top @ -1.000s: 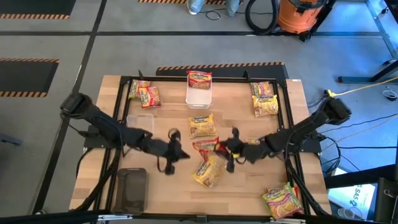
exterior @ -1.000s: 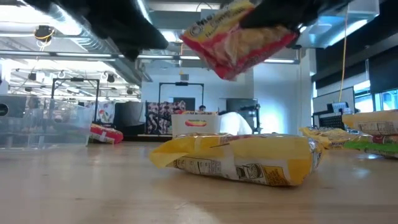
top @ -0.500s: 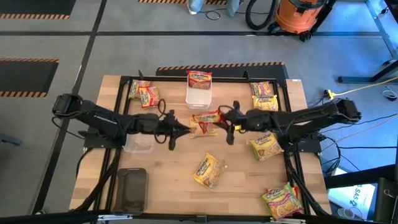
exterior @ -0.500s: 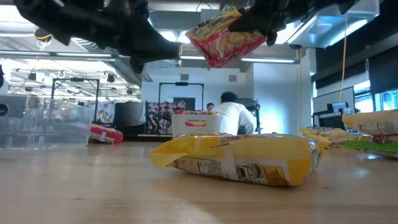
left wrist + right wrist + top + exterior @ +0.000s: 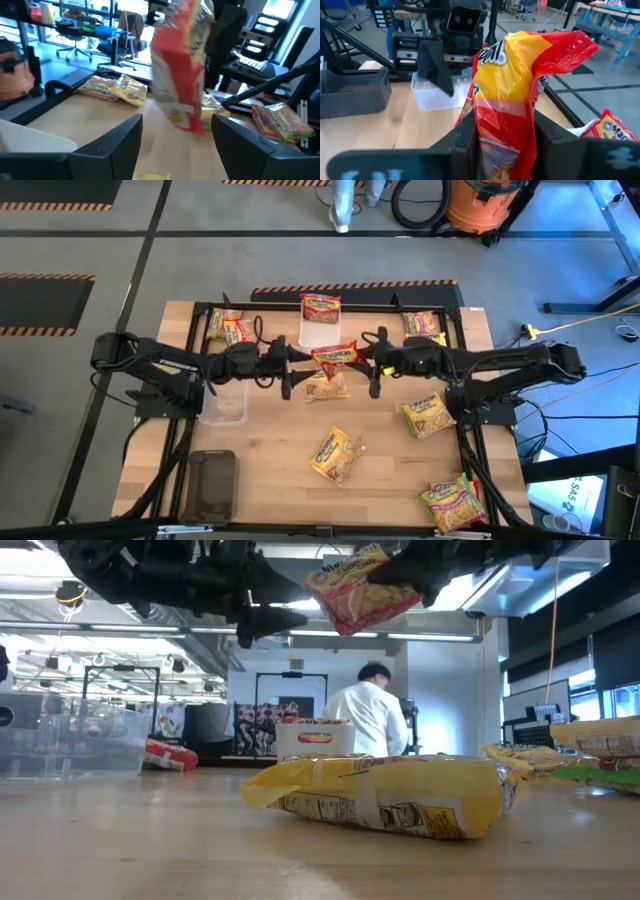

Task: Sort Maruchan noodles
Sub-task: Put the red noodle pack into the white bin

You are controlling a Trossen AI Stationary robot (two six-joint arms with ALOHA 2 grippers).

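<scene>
Left gripper fingers have just spread open facing the red-and-yellow crinkly plastic noodle packet, which the right gripper fingers clamp aloft, suggesting a handover.

Crinkly plastic on pale wood

The table is light, matt wood with a fine grain, edged by a dark metal frame. The noodle packets, such as the red-banded packet and the yellow packet lying flat, are glossy, wrinkled plastic film that catches highlights. The clear bin is smooth, see-through plastic; the white bin looks milky. The dark tray has a dull sheen. Both arms look matt black.
</scene>
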